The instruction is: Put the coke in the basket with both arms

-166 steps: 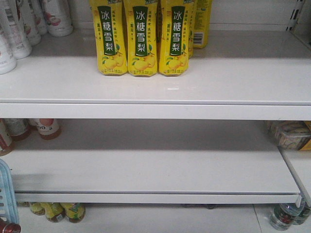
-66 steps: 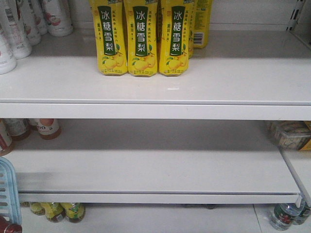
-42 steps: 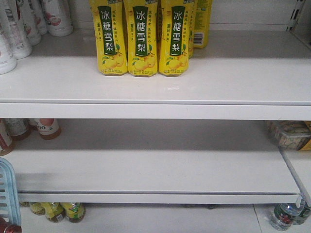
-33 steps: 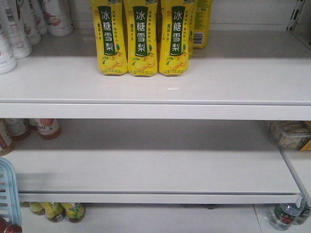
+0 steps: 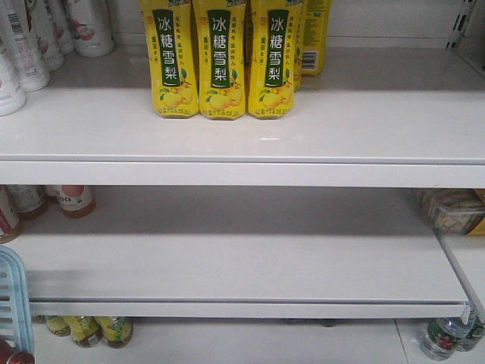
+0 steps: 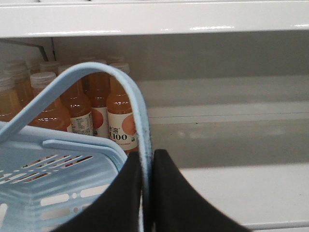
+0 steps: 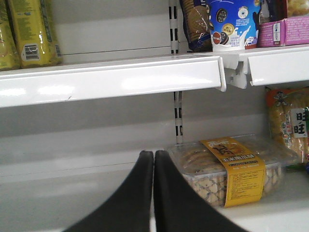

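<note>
The left gripper (image 6: 147,193) is clamped on the basket (image 6: 58,179) handle; the right gripper (image 7: 153,193) is pressed together, empty. The coke (image 5: 11,355) sits inside the basket. A tilt could spill it.

White shop shelves (image 5: 242,144) fill the front view, with yellow drink bottles (image 5: 220,61) on the upper shelf and a mostly bare lower shelf (image 5: 227,258). A slotted metal upright (image 7: 177,101) carries the shelves. Below, what may be a pale floor (image 5: 250,341) shows. Even, soft light.
</note>
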You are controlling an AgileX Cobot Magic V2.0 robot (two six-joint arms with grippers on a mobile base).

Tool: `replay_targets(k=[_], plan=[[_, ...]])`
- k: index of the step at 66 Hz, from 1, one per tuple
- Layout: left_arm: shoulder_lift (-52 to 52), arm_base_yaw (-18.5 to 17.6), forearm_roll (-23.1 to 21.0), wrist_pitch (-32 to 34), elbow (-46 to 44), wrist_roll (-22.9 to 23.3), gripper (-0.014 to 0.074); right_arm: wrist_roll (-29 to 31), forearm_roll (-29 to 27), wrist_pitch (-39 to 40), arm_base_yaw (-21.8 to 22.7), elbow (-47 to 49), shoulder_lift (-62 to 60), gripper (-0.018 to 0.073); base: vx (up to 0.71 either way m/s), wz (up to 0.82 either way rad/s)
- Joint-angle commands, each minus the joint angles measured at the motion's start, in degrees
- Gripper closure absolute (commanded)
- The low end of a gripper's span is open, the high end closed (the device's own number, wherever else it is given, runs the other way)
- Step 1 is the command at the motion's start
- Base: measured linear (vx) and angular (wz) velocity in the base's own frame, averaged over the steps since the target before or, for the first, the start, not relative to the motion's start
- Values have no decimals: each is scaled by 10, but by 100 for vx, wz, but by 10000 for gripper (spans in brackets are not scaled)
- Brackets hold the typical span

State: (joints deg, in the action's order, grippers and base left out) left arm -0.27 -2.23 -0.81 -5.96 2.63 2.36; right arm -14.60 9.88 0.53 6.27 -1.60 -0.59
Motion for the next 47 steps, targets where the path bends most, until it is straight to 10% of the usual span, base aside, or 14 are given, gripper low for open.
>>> replay_targets(k=[1,47], plan=[[-12,1,20,97,-22,-12,603,1,2,40,4,-4,-7,567,0,0],[-12,1,20,97,-22,-12,603,1,2,40,4,-4,-7,567,0,0]])
